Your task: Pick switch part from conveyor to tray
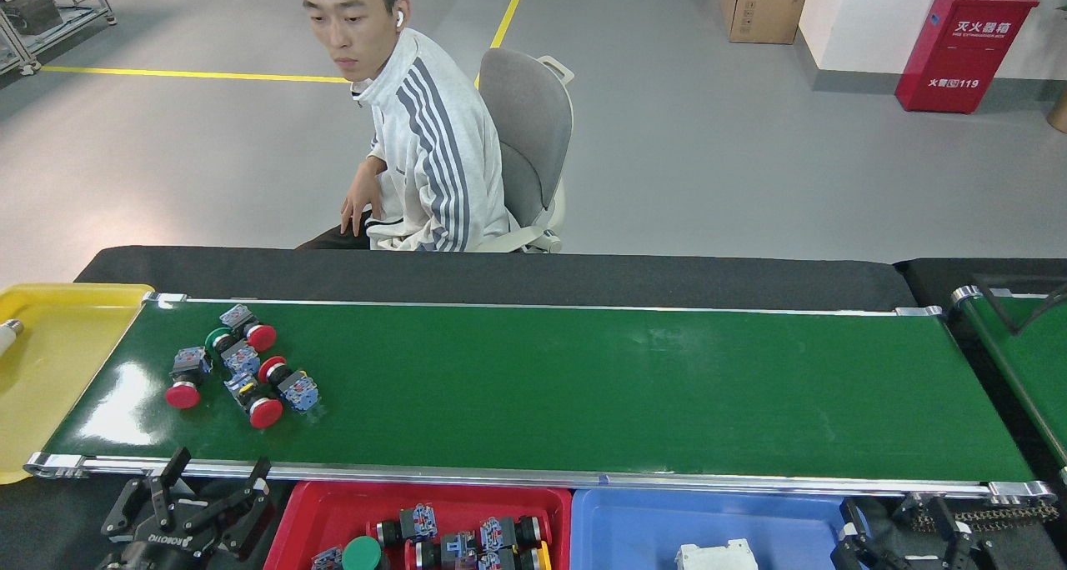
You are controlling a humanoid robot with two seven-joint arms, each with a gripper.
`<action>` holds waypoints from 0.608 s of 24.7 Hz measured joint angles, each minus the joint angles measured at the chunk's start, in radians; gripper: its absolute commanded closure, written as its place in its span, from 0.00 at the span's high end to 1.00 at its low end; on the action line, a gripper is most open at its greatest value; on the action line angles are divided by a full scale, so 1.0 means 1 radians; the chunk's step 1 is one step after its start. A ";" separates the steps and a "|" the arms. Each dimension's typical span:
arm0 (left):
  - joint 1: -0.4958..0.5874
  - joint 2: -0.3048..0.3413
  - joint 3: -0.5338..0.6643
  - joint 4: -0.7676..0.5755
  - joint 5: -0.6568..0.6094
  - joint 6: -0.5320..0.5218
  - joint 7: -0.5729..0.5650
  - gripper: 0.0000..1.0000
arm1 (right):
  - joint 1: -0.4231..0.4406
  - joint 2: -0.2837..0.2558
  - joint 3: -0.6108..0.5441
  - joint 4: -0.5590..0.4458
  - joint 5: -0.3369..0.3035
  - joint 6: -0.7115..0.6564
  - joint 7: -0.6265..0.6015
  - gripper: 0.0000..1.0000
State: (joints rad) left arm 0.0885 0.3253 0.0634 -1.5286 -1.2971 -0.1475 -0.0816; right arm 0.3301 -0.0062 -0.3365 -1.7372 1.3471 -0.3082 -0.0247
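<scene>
Several switch parts (237, 366) with red and green caps lie in a cluster on the left part of the dark-green conveyor (583, 387). The red tray (321, 512) below the belt's near rail holds several more switch parts (442, 541), one with a green cap. My left gripper (217, 472) is open and empty, just left of the red tray, below the near rail. My right gripper (900, 516) sits low at the bottom right, its fingers apart with nothing between them.
A yellow tray (50, 362) lies past the conveyor's left end. A blue tray (650, 520) with a white part (717, 553) stands right of the red one. A second green belt (1017, 362) shows at the right edge. A person (417, 137) sits behind the table.
</scene>
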 measured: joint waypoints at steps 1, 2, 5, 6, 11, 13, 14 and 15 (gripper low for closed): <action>-0.015 -0.007 0.000 0.010 0.000 0.008 -0.025 1.00 | 0.000 0.000 0.007 0.000 0.000 0.000 0.000 0.98; -0.027 -0.010 0.000 0.021 0.000 0.010 -0.041 1.00 | 0.000 0.000 0.013 0.000 0.000 0.000 0.000 0.98; -0.060 -0.012 0.001 0.066 0.000 0.019 -0.066 1.00 | 0.000 0.000 0.017 0.000 0.000 -0.001 0.000 0.98; -0.074 -0.012 0.002 0.085 0.000 0.020 -0.069 1.00 | 0.000 0.000 0.018 0.000 0.000 -0.002 0.000 0.98; -0.165 -0.011 0.004 0.178 0.000 0.029 -0.074 1.00 | 0.001 0.000 0.037 0.000 0.000 -0.005 -0.001 0.98; -0.192 -0.011 0.005 0.212 0.000 0.033 -0.075 1.00 | 0.001 0.000 0.038 0.000 0.000 -0.004 -0.001 0.98; -0.203 -0.011 0.005 0.229 0.000 0.033 -0.075 1.00 | 0.001 0.000 0.038 0.000 0.000 -0.003 -0.001 0.98; -0.213 -0.011 0.005 0.245 0.000 0.034 -0.075 1.00 | 0.001 0.000 0.039 0.000 0.000 -0.003 -0.001 0.98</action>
State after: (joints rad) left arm -0.1240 0.3143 0.0679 -1.2836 -1.2972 -0.1134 -0.1566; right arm 0.3308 -0.0062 -0.2973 -1.7373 1.3471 -0.3114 -0.0255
